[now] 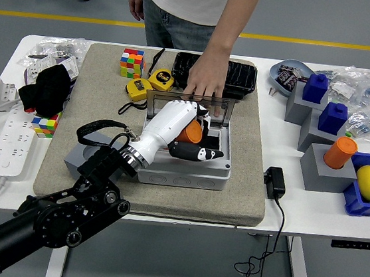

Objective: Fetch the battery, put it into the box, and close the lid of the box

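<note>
The left hand (176,129) reaches into the open grey box (185,167), fingers wrapped around the orange battery (190,132), not yet let go. Behind, a person's hand (206,82) props the lid (189,101) upright. Releasing and closing remain.

Left arm: matte black segmented links with round joint housings and small pale screw heads, joined by a ribbed silver wrist ring to a glossy white left hand (173,127) with black fingertips bearing small white marks. Person at 12 o'clock: white shirt, blue jeans, bare forearm, bare person's hand (205,80).
</note>
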Controlling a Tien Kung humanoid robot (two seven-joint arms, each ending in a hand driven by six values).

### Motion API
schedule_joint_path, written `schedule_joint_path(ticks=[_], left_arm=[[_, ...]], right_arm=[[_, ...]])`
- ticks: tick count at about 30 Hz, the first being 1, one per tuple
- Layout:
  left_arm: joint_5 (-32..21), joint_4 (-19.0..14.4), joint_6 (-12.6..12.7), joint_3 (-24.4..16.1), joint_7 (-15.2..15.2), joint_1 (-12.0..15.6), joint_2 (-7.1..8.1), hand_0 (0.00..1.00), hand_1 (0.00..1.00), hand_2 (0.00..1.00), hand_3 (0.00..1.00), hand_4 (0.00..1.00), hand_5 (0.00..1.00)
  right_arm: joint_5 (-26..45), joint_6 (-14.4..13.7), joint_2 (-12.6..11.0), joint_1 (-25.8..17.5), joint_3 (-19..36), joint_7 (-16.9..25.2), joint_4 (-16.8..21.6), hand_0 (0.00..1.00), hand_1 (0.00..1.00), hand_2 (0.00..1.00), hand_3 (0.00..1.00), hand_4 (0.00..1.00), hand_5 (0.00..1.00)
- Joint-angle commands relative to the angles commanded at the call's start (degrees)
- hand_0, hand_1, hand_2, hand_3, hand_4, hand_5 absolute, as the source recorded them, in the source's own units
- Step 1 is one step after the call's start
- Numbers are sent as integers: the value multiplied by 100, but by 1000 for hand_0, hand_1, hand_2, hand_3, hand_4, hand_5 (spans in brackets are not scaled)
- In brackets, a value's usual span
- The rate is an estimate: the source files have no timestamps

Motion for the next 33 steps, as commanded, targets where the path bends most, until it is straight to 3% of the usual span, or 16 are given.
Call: schedule_joint_path(ticks=[23,29,30,33], left_arm=[[64,217,-9,-63,-77,-44,-59,68,2,14,26,998,340],[179,180,-175,-133,-3,-17,-61,96,10,37,41,998,372],[189,172,-195,-156,5,-7,-61,167,89,124,125,998,392],[194,166,-230,-181,3,-5,-61,167,89,124,125,998,392]], right_arm=[[103,-62,-36,18,-137,-52,0,752,698,711,762,998,998],[92,-63,-37,15,-107,-36,0,750,686,710,758,998,998],[93,-66,-38,16,-100,-28,0,742,685,706,758,998,998],[87,-69,-41,21,-87,-25,0,742,685,706,758,998,998]])
